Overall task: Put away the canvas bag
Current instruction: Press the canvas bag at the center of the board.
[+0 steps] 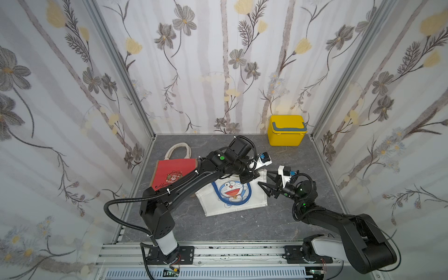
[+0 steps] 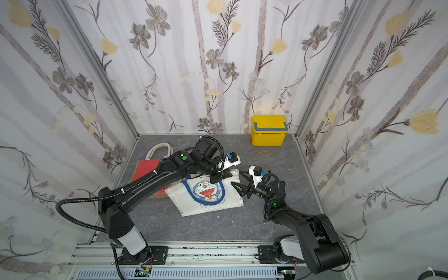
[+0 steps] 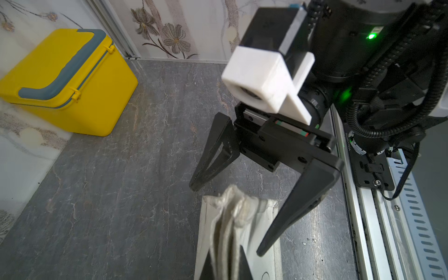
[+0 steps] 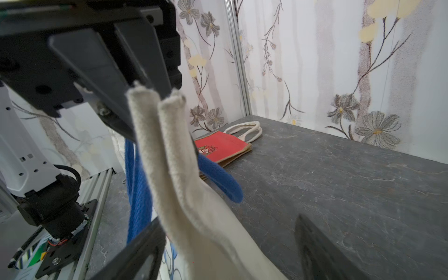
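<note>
The white canvas bag (image 1: 232, 194) (image 2: 208, 194) with a blue cartoon print lies on the grey floor mid-table. My left gripper (image 1: 251, 176) (image 2: 220, 175) (image 3: 225, 266) is shut on its far top rim, and the pinched cream fabric (image 3: 230, 218) (image 4: 189, 206) rises from the floor. In the right wrist view the left gripper (image 4: 150, 92) clamps two folded rim layers, with blue handles (image 4: 135, 181) hanging beside them. My right gripper (image 1: 265, 180) (image 2: 238, 180) (image 3: 228, 219) (image 4: 230, 254) stands open at the bag's right top corner, the lifted fabric between its fingers.
A red bag (image 1: 173, 174) (image 2: 145, 169) (image 4: 223, 148) with cream handles lies flat at the left, partly under the left arm. A yellow lidded box (image 1: 286, 131) (image 2: 269, 131) (image 3: 72, 80) stands in the back right corner. Flowered walls close three sides.
</note>
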